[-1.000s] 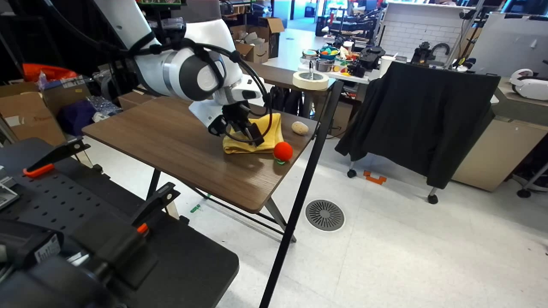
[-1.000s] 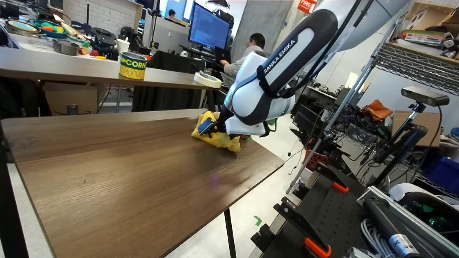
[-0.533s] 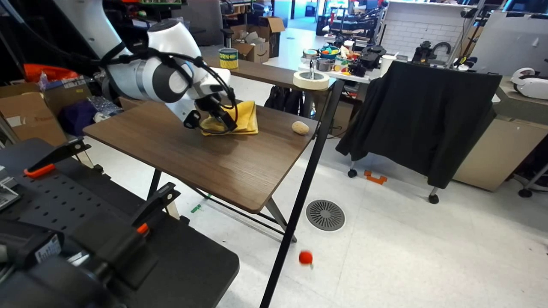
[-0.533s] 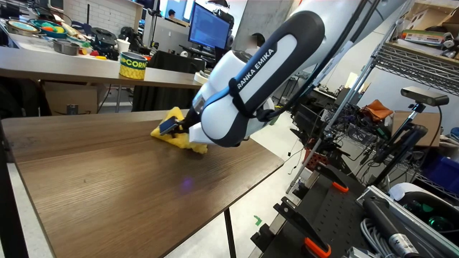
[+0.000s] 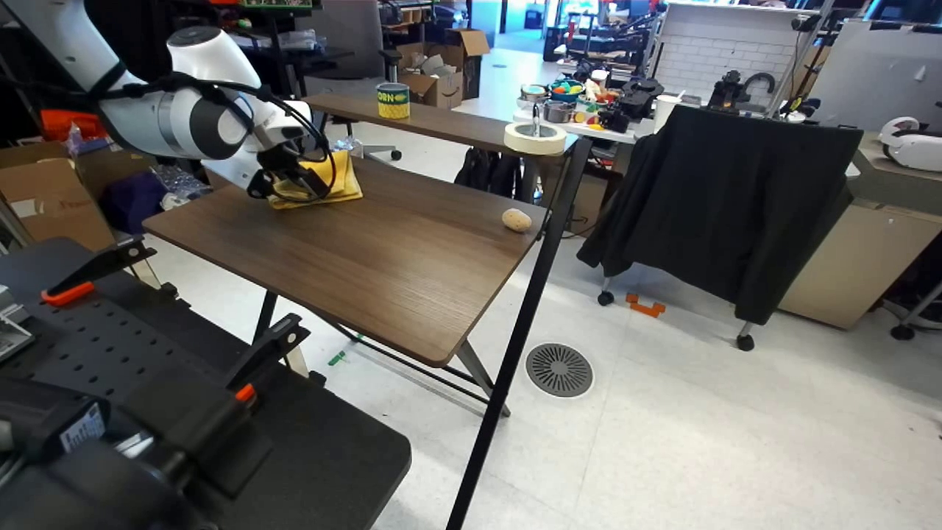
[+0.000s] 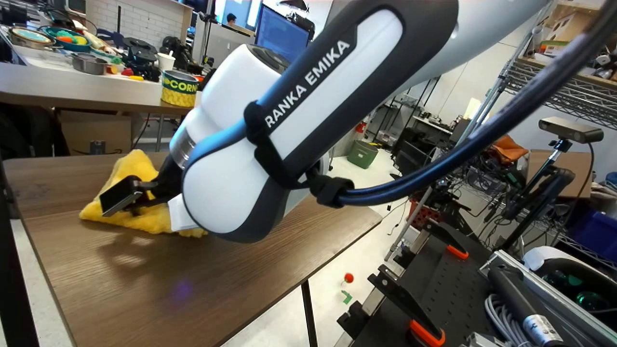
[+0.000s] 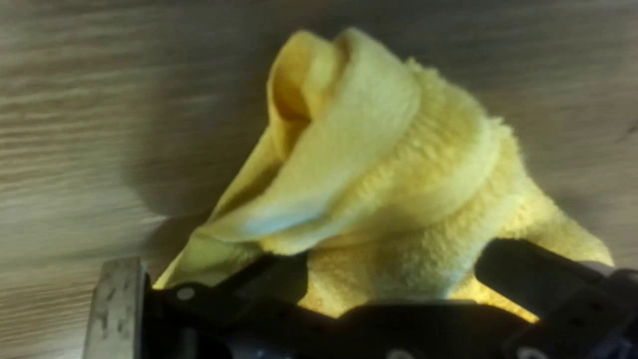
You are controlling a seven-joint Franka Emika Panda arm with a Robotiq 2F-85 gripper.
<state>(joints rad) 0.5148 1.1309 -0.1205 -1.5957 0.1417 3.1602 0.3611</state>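
My gripper (image 7: 391,279) presses down on a crumpled yellow cloth (image 7: 398,164) on the brown table (image 5: 383,258). Its jaws stand wide apart, and cloth bunches between and in front of them without being pinched. In an exterior view, the near finger's dark pad (image 6: 120,195) rests against the yellow cloth (image 6: 132,166), close to the table's left part. Behind the arm, the far finger is hidden there. Only folds of the cloth (image 5: 344,180) show past the gripper in an exterior view, near the table's far end.
A beige potato-like object (image 5: 516,220) sits near the table's edge. Below the table, a small red round object (image 6: 348,277) is at or just above the floor. On a higher shelf stand a corn can (image 6: 179,89) and a tape roll (image 5: 535,138). Clamps (image 5: 272,346) stick up from a black table.
The gripper has slid the cloth across the table, away from the potato-like object. The red round object, earlier beside the cloth, has dropped off the table. The jaws stayed wide.
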